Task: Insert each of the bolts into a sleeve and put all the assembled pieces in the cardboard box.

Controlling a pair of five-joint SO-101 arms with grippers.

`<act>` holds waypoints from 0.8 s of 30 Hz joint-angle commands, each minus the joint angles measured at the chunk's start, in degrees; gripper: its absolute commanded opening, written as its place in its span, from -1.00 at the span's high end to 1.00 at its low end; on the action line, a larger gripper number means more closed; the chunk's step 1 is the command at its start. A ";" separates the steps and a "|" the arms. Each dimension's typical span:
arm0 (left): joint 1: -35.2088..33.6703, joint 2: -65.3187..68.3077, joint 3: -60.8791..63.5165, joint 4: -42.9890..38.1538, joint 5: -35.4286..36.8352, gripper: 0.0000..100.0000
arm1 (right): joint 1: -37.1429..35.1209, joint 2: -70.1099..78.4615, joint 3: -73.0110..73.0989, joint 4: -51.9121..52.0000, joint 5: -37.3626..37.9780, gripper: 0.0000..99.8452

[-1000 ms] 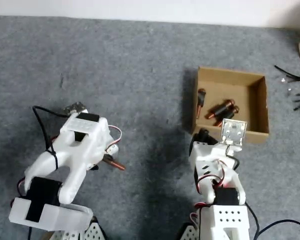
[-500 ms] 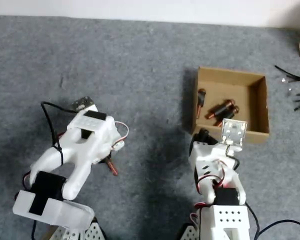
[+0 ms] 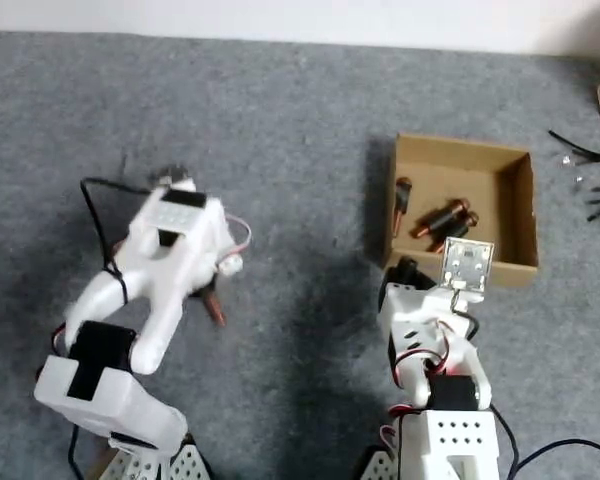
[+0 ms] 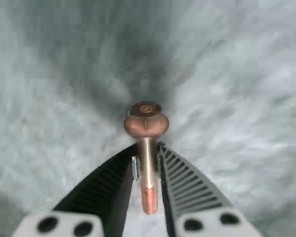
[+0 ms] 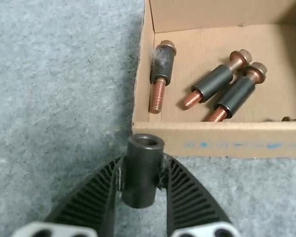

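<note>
Left gripper (image 4: 147, 150) first: jaws pinched tight on the shank of a copper bolt (image 4: 146, 123). The flanged head juts out past the fingertips and the threaded end is tucked back between the jaws. It hangs over the grey mat (image 3: 300, 120). From the high view that arm sits far out on the left, the bolt poking from under the wrist, well apart from the box (image 3: 463, 150).

Over to the right gripper (image 5: 143, 162): it's clamped around a black sleeve (image 5: 142, 173), held upright with the open bore facing up. The sleeve is just outside the box's near wall, not in it.

Inside the box lie three assembled pieces (image 5: 218, 80), each a bolt wearing its sleeve: one alone along a side wall, two side by side toward the middle. There's a coppery speck at the box's edge in the right wrist view, but too little of it shows to call.

So the score, as I read it: three done and boxed, and at least one pair to go. Both halves are gripped, but they're well apart and not yet joined. What's left is to bring bolt and sleeve together, seat the shank in the bore, then drop the piece in the box. One worry: the head leads as gripped, so lining up the threaded end looks awkward.
</note>
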 commanded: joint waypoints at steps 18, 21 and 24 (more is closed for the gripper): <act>9.63 -31.08 3.21 -0.62 -5.71 0.99 | 0.40 -1.01 -0.22 -1.63 0.70 0.99; 10.33 -42.42 10.24 -0.62 -5.71 0.99 | 0.40 -1.01 -0.22 -1.63 0.70 0.99; 10.24 -52.79 17.19 -3.16 -6.59 0.99 | 0.22 -1.01 -0.22 -1.63 0.70 0.99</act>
